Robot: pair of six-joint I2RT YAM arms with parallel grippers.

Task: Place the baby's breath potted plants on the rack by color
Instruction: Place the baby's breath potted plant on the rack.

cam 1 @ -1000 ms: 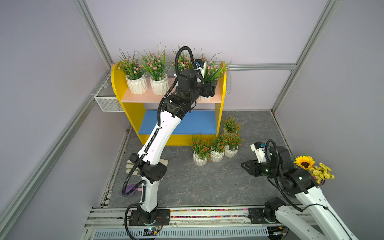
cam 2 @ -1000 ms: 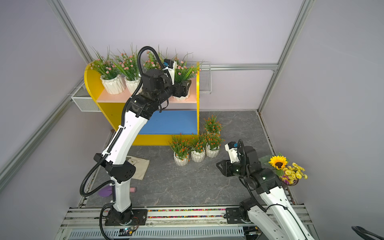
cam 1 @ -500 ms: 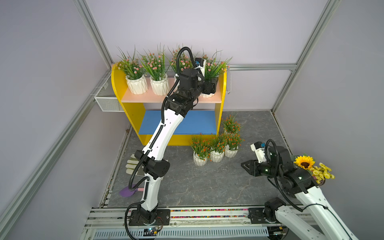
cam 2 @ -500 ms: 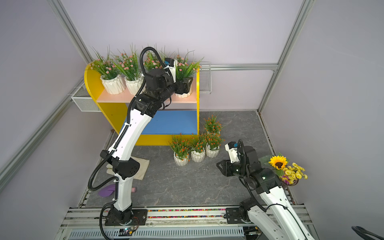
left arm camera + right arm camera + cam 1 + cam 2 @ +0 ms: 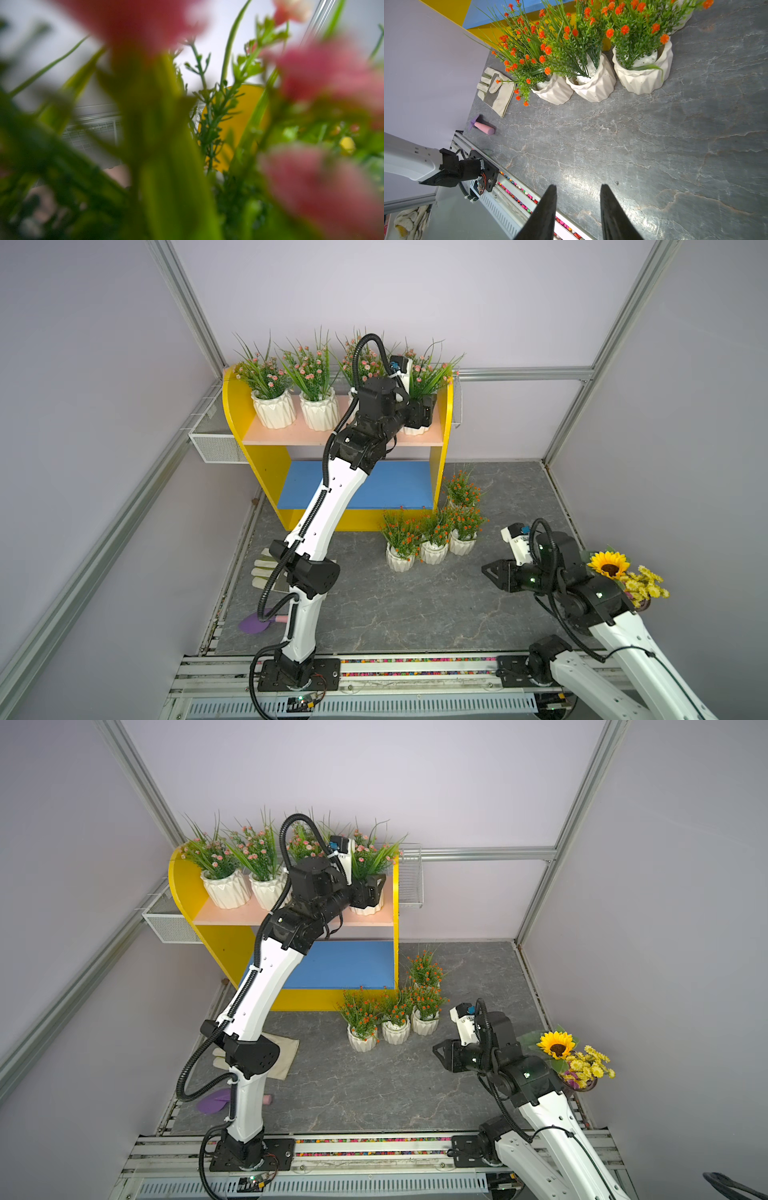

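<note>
Up on the pale pink upper board (image 5: pixel 291 437) of the rack (image 5: pixel 266 460), in a row: four pink-blossomed potted plants (image 5: pixel 318 414). At the rightmost pot (image 5: pixel 414 431): the left end effector (image 5: pixel 419 414), clamped or merely flanking impossible to tell. Down on the grey counter (image 5: pixel 374 605), just right of the rack: four orange-red potted plants (image 5: pixel 434 551), upright, clustered. Near those, hovering empty: the right end effector (image 5: pixel 578 185), fingers spread.

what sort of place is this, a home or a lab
Probably a robot test cell staged as a garden corner: aluminium-framed walls, arms bolted to a rail, potted plants on and beside a bright rack.
</note>
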